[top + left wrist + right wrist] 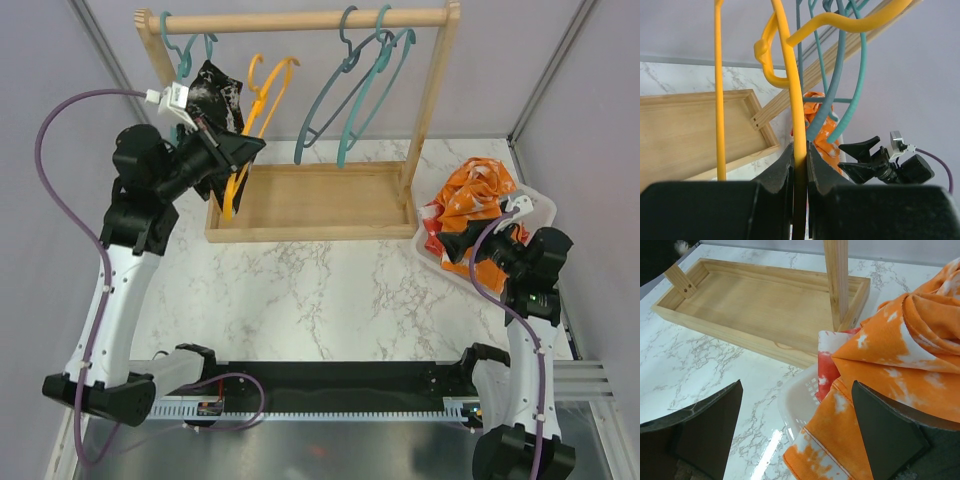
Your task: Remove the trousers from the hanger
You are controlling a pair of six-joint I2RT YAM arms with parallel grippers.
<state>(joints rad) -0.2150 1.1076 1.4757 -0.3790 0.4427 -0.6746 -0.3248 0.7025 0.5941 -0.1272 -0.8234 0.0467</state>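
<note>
Trousers in black (216,92) hang bunched on the leftmost teal hanger (183,52), at the 11 o'clock corner of the top view. Their long axis runs down from the rail (300,20) towards 5 o'clock, and the cloth is crumpled, dark, with pale glints on its folds. Just beside them, on the 5 o'clock side, the left gripper (243,150) has its jaws pressed together on a bar of the yellow hanger (262,95). The left wrist view shows that bar pinched between the two fingers (782,167).

At 3 o'clock, the orange trousers (480,192) lie heaped in the white basket (540,205). Their folds are loose and white-blotched, and the heap stretches roughly from 1 to 7 o'clock. The red trousers (433,222) with white flecks peep out beneath them at the basket's 9 o'clock edge, touching the orange cloth. The right gripper (458,246) hovers over the basket's 9 o'clock side with its jaws wide apart, holding nothing. In its own view the orange trousers (900,360) fill the 3 o'clock half.

The wooden rack (310,200) stands on the marble table (300,290).
</note>
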